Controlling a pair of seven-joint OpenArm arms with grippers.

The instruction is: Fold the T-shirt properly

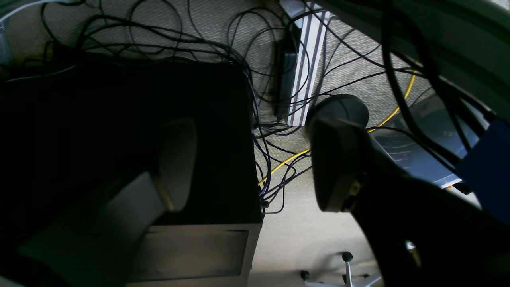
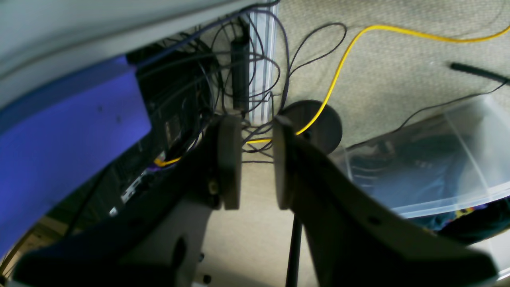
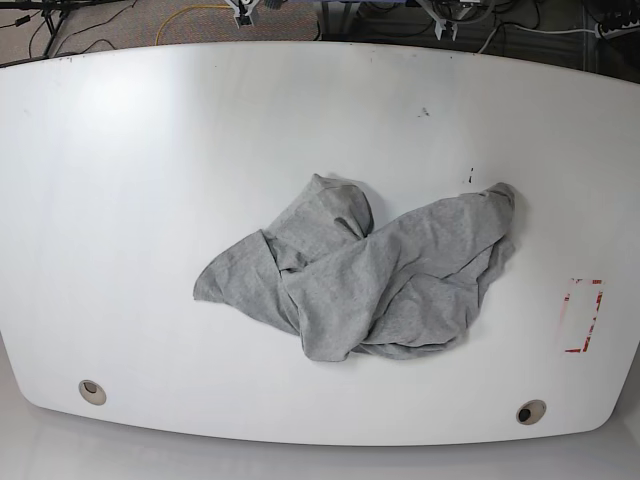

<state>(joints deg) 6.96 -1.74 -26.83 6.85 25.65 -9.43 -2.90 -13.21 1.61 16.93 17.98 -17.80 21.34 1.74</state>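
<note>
The heather-grey T-shirt (image 3: pixel 370 275) lies crumpled in a heap a little right of the middle of the white table (image 3: pixel 150 150). No lettering shows on it. My left gripper shows at the top edge of the base view. In the left wrist view my left gripper (image 1: pixel 255 167) hangs over the floor with its fingers wide apart and nothing between them. The right wrist view shows my right gripper (image 2: pixel 257 163) also over the floor, its pads (image 2: pixel 230 163) a narrow gap apart and empty. Both grippers are away from the T-shirt.
A red-marked rectangle (image 3: pixel 582 315) sits on the table's right side, and two round holes (image 3: pixel 92 391) are near its front edge. On the floor are tangled cables, a yellow cable (image 2: pixel 342 59), a black computer case (image 1: pixel 139 99) and a clear plastic bin (image 2: pixel 430 159).
</note>
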